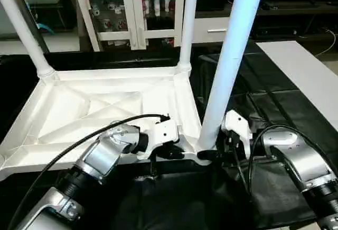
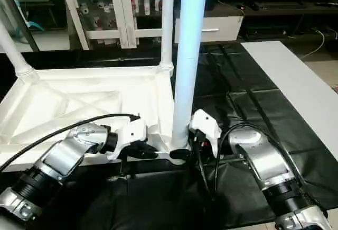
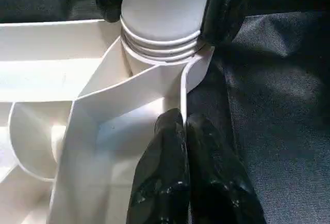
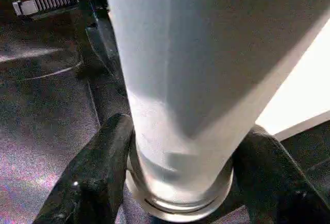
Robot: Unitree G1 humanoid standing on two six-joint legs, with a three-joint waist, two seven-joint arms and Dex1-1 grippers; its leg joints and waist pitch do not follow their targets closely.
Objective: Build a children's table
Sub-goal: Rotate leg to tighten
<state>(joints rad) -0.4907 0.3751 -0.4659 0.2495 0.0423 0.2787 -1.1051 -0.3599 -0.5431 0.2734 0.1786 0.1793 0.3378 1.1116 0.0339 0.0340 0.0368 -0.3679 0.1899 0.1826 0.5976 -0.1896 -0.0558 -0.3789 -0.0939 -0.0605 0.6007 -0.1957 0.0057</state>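
The white tabletop (image 1: 105,108) lies upside down on a black mat, its X-ribs facing up. White tube legs stand in its far left socket (image 1: 21,29) and far right socket (image 1: 187,24). A third leg (image 1: 227,66) stands upright in the near right corner socket (image 3: 160,54), threads showing at its base. My right gripper (image 1: 211,156) is shut on the foot of this leg, one black finger (image 4: 103,157) on each side. My left gripper (image 1: 177,153) is shut on the tabletop's thin rim wall (image 3: 183,90) right beside that socket.
A flat plain white board (image 1: 306,76) lies on the mat (image 1: 264,92) to the right. A white glass-door cabinet (image 1: 132,13) stands behind the table. The tall near leg rises between my two arms.
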